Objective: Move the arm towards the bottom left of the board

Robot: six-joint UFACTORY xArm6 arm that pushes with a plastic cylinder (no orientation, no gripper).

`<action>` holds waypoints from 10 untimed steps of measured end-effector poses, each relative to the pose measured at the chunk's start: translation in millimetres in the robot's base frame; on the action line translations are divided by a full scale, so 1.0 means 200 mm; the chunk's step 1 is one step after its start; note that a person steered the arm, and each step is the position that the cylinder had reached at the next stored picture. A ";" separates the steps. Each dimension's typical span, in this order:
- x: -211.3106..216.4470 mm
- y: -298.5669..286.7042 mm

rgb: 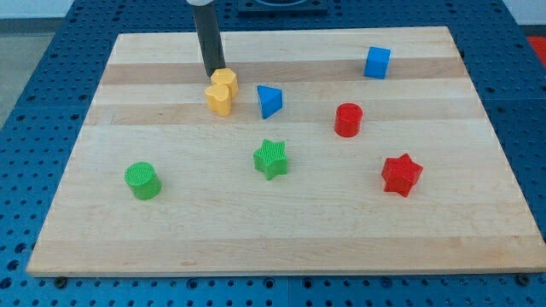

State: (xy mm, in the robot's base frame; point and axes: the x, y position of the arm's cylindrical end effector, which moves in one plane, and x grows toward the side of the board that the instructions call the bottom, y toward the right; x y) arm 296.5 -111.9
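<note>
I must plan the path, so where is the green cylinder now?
The green cylinder stands alone near the board's bottom left, left of the green star and well below my tip, which sits by the yellow blocks.

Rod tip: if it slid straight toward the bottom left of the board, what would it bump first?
My tip sits just above the yellow blocks. It would probably slip past their left side; next comes the green cylinder, though depth is unclear.
</note>
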 end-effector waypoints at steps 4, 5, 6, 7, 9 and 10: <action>0.00 -0.81; 0.01 -0.96; 0.02 -0.96; 0.13 -0.96; 0.61 -0.96; 0.92 -0.96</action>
State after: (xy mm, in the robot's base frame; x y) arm 481.5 -304.2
